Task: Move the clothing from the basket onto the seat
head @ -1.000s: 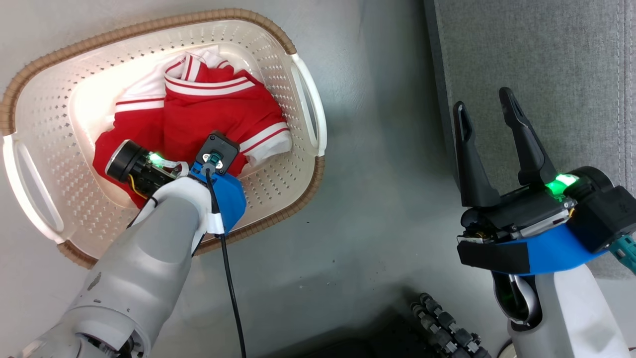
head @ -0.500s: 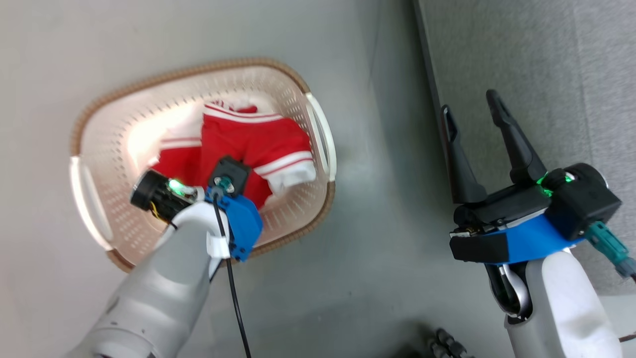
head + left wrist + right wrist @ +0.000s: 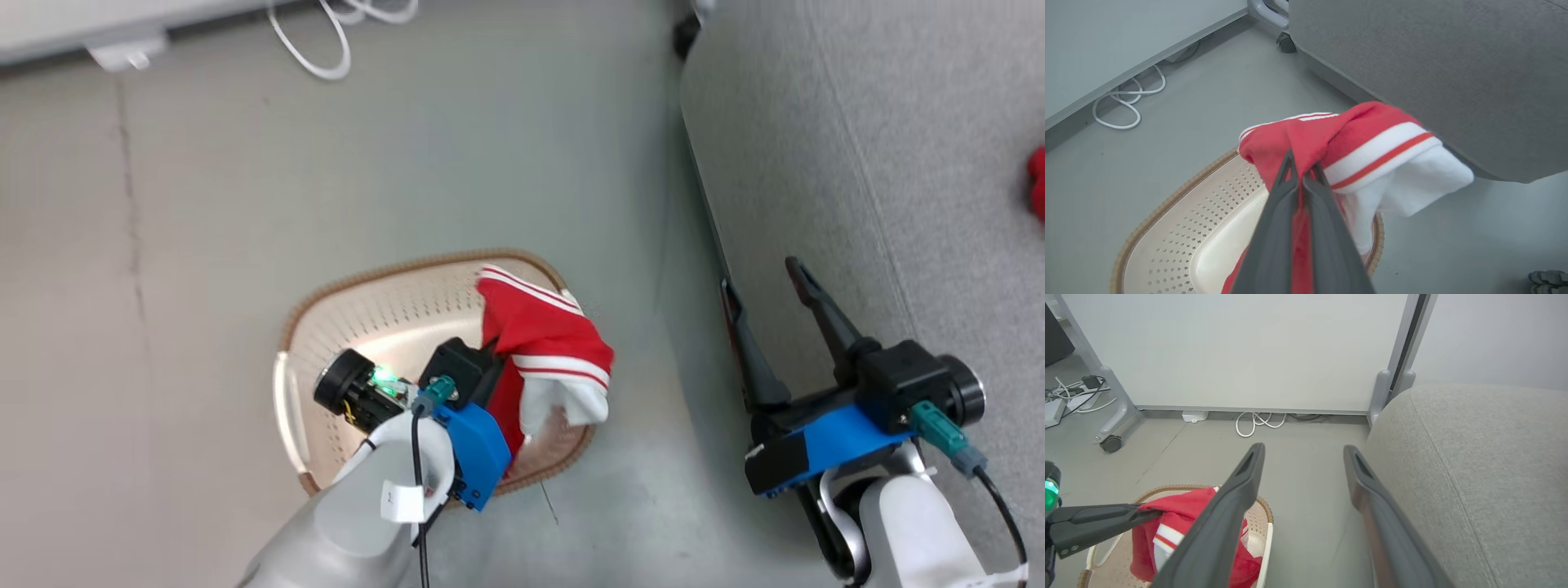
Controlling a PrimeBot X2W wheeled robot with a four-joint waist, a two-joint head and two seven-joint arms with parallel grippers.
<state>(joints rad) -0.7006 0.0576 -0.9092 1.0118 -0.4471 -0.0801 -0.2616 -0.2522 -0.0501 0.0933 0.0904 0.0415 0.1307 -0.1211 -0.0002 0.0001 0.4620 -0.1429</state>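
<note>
The left gripper [image 3: 1301, 167] was clamped on a fold of the clothing [image 3: 1372, 134], its two fingers pressed together with red fabric between them. The garment hung above the basket [image 3: 384, 278], its white cuff drooping over the rim on the side nearer the seat [image 3: 857, 163]. The right gripper [image 3: 760, 276] hovered at the seat's front edge with its fingers spread and nothing between them. The pinch looked narrow, taking only a bunched ridge of cloth, so a quick swing sideways could probably pull the fabric free and drop it on the floor. The dangling cuff and lower hem might also catch on the basket's rim, or drag against the seat's front face if the arm crossed too low. The left wrist view showed the closed fingers and the pinched fold plainly, which the head view hid behind the wrist and the cloth. The right wrist view gave the side-on picture of how low the garment hung over the basket. The head view added a scrap of something red [image 3: 1037, 184] at the far side of the seat, too little to identify.
</note>
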